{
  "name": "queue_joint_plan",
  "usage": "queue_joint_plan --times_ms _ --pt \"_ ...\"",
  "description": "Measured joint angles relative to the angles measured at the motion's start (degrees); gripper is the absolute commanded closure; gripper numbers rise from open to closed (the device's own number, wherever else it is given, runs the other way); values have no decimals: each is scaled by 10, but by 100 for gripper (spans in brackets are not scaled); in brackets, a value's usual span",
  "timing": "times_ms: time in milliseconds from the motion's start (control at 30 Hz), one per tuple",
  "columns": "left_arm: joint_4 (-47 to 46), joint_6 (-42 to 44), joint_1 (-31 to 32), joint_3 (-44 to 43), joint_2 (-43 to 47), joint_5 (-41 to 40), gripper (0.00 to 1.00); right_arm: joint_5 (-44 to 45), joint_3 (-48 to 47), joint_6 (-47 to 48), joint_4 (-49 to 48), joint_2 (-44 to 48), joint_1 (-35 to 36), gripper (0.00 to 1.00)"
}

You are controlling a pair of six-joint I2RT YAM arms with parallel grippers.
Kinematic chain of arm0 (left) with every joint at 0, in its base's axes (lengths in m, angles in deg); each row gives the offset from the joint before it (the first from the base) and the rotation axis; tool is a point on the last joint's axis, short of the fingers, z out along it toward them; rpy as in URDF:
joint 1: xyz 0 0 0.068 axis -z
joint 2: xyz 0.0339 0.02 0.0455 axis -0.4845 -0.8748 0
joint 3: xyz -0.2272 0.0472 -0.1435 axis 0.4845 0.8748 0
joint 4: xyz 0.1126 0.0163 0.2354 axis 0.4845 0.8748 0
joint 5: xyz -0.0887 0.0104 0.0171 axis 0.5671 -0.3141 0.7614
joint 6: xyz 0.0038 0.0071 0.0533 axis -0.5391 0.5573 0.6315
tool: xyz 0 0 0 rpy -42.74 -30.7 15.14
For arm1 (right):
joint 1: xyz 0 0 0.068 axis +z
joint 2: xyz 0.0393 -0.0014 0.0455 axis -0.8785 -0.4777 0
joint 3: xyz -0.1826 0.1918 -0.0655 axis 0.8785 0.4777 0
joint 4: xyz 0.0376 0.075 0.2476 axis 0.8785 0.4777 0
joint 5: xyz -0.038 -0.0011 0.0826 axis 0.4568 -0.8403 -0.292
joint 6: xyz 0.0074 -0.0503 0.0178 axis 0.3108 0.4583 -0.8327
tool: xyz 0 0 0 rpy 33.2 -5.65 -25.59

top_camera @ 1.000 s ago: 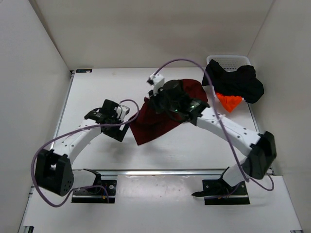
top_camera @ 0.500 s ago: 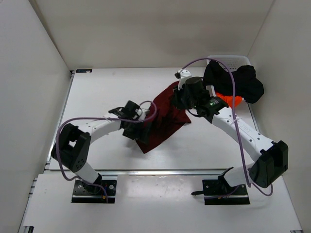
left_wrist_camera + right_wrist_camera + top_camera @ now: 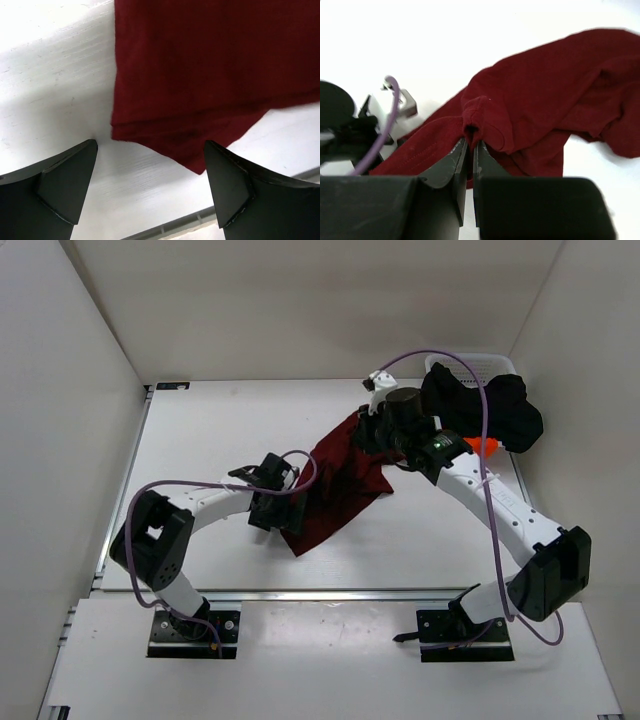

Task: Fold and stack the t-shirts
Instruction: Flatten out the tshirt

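Right now your right hand (image 3: pixel 470 142) is pinched shut on a bunched fold of the dark red soft cloth t-shirt (image 3: pixel 545 100), which lies rumpled mid-way across the white counter (image 3: pixel 210 430). Your left hand (image 3: pixel 150 146) hovers wide open just over its near corner. Lower the left onto that corner, taking what looks like several layers, then draw both hands apart to spread it flat.

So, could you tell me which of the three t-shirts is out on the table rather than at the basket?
The maroon t-shirt, pinched by the right gripper. The black one drapes over the white basket, and the orange one peeks out at its edge.
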Motion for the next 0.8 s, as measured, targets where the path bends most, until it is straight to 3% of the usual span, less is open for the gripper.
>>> queue_joint_plan --times_ms 67,133,300,433,567,667,800 --pt "5 -2 9 -8 -8 -16 6 0 -11 3 0 0 0 100" --pt "4 -5 12 -23 -24 -24 26 0 -19 7 -1 0 1 100" --pt "-39 7 4 -69 -84 11 95 -4 -22 12 -1 3 0 100" --pt "-54 33 -5 -89 -105 57 100 -16 -16 14 1 23 -12 100" --pt "-23 109 -20 -105 -89 39 100 -16 -18 30 23 55 -48 100" --pt "0 191 -66 -133 -23 -7 100 -18 -41 49 61 70 -106 100" --pt "1 300 -116 -236 100 -92 100 -23 -87 81 98 83 -175 100"
